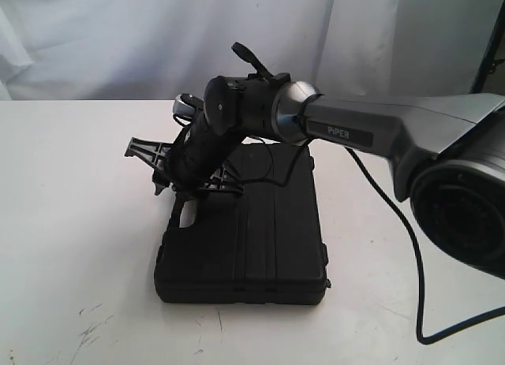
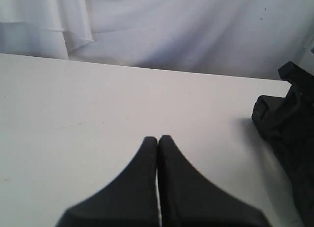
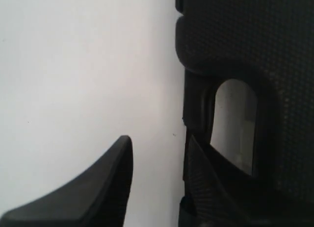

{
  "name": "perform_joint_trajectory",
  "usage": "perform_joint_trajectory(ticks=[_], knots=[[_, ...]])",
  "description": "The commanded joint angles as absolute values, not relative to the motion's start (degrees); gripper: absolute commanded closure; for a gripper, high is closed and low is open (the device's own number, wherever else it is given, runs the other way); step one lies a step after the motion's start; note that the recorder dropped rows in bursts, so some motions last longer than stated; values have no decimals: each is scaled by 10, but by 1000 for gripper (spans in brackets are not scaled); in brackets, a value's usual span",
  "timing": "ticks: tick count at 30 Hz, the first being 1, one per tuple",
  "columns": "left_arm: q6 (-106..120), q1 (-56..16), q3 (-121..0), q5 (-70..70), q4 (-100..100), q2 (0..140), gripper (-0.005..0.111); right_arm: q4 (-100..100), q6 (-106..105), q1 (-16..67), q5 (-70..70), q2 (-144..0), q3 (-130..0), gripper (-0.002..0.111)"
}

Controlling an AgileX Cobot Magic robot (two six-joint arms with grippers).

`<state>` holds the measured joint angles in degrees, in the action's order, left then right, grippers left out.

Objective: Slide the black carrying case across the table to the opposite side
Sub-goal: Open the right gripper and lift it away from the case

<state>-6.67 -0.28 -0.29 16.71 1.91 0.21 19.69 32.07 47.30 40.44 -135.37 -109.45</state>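
The black case (image 1: 260, 239) lies flat on the white table (image 1: 71, 247), ribbed lid up, with its handle slot (image 1: 188, 214) on the left edge. My right gripper (image 1: 185, 172) has reached across to that edge. In the right wrist view it (image 3: 158, 141) is open: one finger rests against the case (image 3: 245, 40) beside the handle slot (image 3: 235, 124), and the other hangs over bare table (image 3: 73, 65). My left gripper (image 2: 158, 138) is shut on nothing, high over the table (image 2: 98, 99). It does not show in the exterior view.
The right arm (image 1: 371, 132) spans the case from its base (image 1: 465, 207), trailing a black cable (image 1: 418, 286) over the table. Dark scuff marks (image 1: 91, 325) lie at the front left. A white curtain (image 1: 118, 34) hangs behind. A black shape (image 2: 289, 119) sits at the left wrist view's edge.
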Motion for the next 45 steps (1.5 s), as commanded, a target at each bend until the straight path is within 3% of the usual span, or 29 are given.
perform_joint_trajectory(ticks=[1,7,10,11,12,20,31,45], knots=[[-67,-5,0,163,19,0,107,196,303,462,434,-1331,-1097,72],[-69,-5,0,163,19,0,107,199,254,425,471,-1285,-1097,78],[-69,-5,0,163,19,0,107,199,196,401,501,-1257,-1097,94],[-69,-5,0,163,19,0,107,199,161,385,521,-1243,-1097,106],[-69,-5,0,163,19,0,107,199,149,376,530,-1237,-1097,108],[-68,-5,0,163,19,0,107,105,123,345,542,-1181,-1069,108],[-69,-5,0,163,19,0,107,94,61,347,307,-894,-746,108],[-68,-5,0,163,19,0,107,49,45,350,369,-660,-633,108]])
